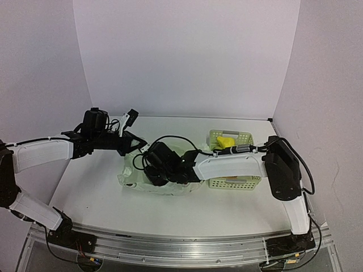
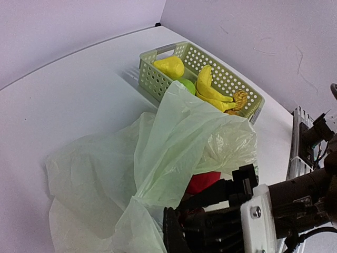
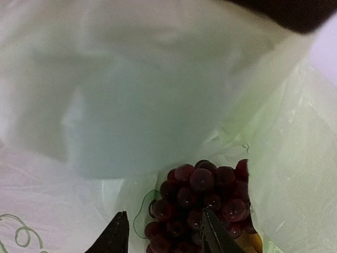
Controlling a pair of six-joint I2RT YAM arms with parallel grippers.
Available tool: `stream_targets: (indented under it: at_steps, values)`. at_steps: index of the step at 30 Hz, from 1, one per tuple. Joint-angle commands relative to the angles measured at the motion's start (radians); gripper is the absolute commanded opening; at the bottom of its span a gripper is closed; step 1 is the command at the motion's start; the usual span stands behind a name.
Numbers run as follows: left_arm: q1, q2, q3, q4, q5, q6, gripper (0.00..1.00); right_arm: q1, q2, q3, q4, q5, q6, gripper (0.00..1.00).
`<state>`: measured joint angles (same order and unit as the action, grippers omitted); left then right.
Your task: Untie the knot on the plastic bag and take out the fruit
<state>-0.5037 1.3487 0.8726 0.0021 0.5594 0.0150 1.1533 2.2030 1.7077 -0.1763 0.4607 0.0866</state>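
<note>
Right end effector (image 3: 163, 234), half open, sits at the grape bunch (image 3: 202, 203), plastic bag (image 3: 131, 105) film crowding around it.

This is a robotics lab bench, not a home or a shop. The white table (image 1: 91, 198) stands inside plain pale panels (image 1: 187, 56) on three sides, like a test booth. Two white-and-black robot arms (image 1: 42, 153) are bolted on a metal rail (image 1: 170, 246) at its near edge, with bare cables (image 1: 85, 260) showing. The fruit (image 2: 209, 87) in the basket (image 2: 152, 76) looks like plastic toys
</note>
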Motion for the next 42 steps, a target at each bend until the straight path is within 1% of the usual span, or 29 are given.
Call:
stream_targets:
  at_steps: [1, 2, 4, 6, 10, 16, 17, 18, 20, 21, 23, 27, 28, 31, 33, 35, 39, 42]
  values:
    - [0.003, 0.004, 0.023, 0.079, 0.07, -0.04, 0.0, -0.037, 0.021, -0.04, 0.019, 0.075, 0.043, 0.46]
    - [0.004, 0.005, 0.021, 0.082, 0.073, -0.038, 0.0, -0.042, 0.028, -0.04, 0.02, 0.074, 0.047, 0.51]
    - [0.004, 0.006, 0.016, 0.088, 0.082, -0.041, 0.0, -0.052, 0.047, -0.033, 0.019, 0.076, 0.044, 0.64]
    - [0.004, 0.007, 0.017, 0.089, 0.086, -0.043, 0.0, -0.061, 0.064, -0.033, 0.02, 0.074, 0.047, 0.72]
    - [0.009, 0.014, 0.026, 0.096, 0.072, -0.048, 0.0, -0.072, 0.1, -0.045, 0.02, 0.042, 0.066, 0.76]
    - [0.016, 0.028, 0.038, 0.104, 0.082, -0.053, 0.0, -0.081, 0.167, -0.023, 0.019, 0.041, 0.058, 0.76]
    - [0.016, 0.028, 0.038, 0.103, 0.084, -0.051, 0.0, -0.084, 0.171, -0.023, 0.019, 0.035, 0.06, 0.72]
    - [0.016, 0.027, 0.037, 0.101, 0.085, -0.05, 0.0, -0.086, 0.175, -0.023, 0.02, 0.031, 0.062, 0.67]
    - [0.016, 0.027, 0.034, 0.097, 0.083, -0.049, 0.0, -0.087, 0.176, -0.018, 0.02, 0.034, 0.059, 0.4]
    - [0.016, 0.025, 0.032, 0.096, 0.081, -0.049, 0.0, -0.087, 0.175, -0.016, 0.02, 0.037, 0.055, 0.31]
    - [0.017, 0.022, 0.03, 0.092, 0.078, -0.048, 0.0, -0.087, 0.162, -0.011, 0.021, 0.03, 0.037, 0.19]
    - [0.025, 0.022, 0.032, 0.084, 0.067, -0.045, 0.0, -0.087, 0.099, 0.011, 0.026, -0.007, -0.026, 0.03]
    - [0.028, 0.023, 0.034, 0.082, 0.061, -0.042, 0.0, -0.087, 0.075, 0.016, 0.03, -0.02, -0.04, 0.0]
    - [0.037, 0.03, 0.046, 0.077, 0.032, -0.031, 0.0, -0.087, -0.003, 0.018, 0.062, -0.095, -0.076, 0.0]
    - [0.04, 0.032, 0.052, 0.08, 0.016, -0.025, 0.0, -0.087, -0.065, 0.008, 0.076, -0.191, -0.117, 0.0]
    - [0.042, 0.032, 0.056, 0.085, 0.002, -0.02, 0.0, -0.087, -0.115, -0.01, 0.081, -0.29, -0.124, 0.0]
    - [0.042, 0.03, 0.06, 0.09, -0.011, -0.017, 0.0, -0.087, -0.218, -0.098, 0.084, -0.487, -0.108, 0.0]
    - [0.043, 0.025, 0.058, 0.079, -0.015, 0.014, 0.0, -0.087, -0.282, -0.148, 0.085, -0.623, -0.095, 0.0]
